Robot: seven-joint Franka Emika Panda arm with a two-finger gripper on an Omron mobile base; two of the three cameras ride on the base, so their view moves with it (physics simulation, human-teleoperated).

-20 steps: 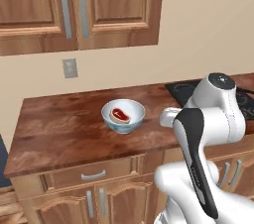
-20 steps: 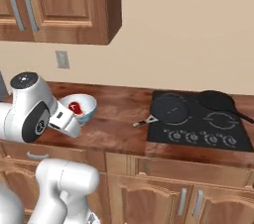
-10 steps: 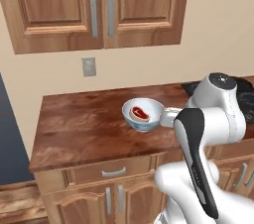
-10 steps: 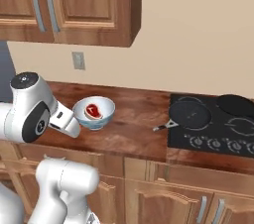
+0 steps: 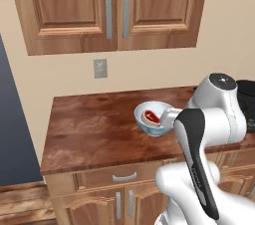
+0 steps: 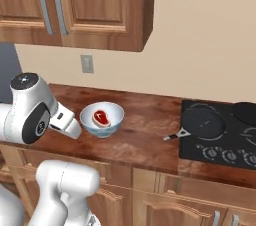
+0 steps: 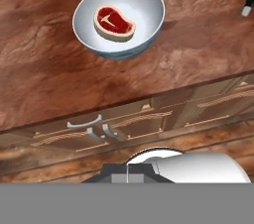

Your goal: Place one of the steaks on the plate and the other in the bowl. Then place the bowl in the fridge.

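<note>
The bowl (image 5: 152,118) (image 6: 102,119) (image 7: 119,17), white inside and pale blue outside, stands on the brown counter (image 5: 94,129) with one red steak (image 5: 151,116) (image 6: 101,117) (image 7: 114,21) lying in it. My gripper (image 5: 169,117) (image 6: 75,131) is shut and holds nothing. It hangs by the counter's front edge, short of the bowl on its near side and apart from it. The hand view looks down past the drawer fronts at the bowl. The plate is out of view.
A black frying pan (image 6: 202,122) sits on the black cooktop (image 6: 225,142) to the right. Wooden wall cabinets (image 5: 114,7) hang above the counter, and drawers (image 7: 99,126) sit below it. A tall dark grey slab (image 5: 17,129) stands at the counter's left end.
The whole scene has slid to the right in both base views, so the base has driven left. The bowl now appears closer to my shut gripper. The steak stays in the bowl.
</note>
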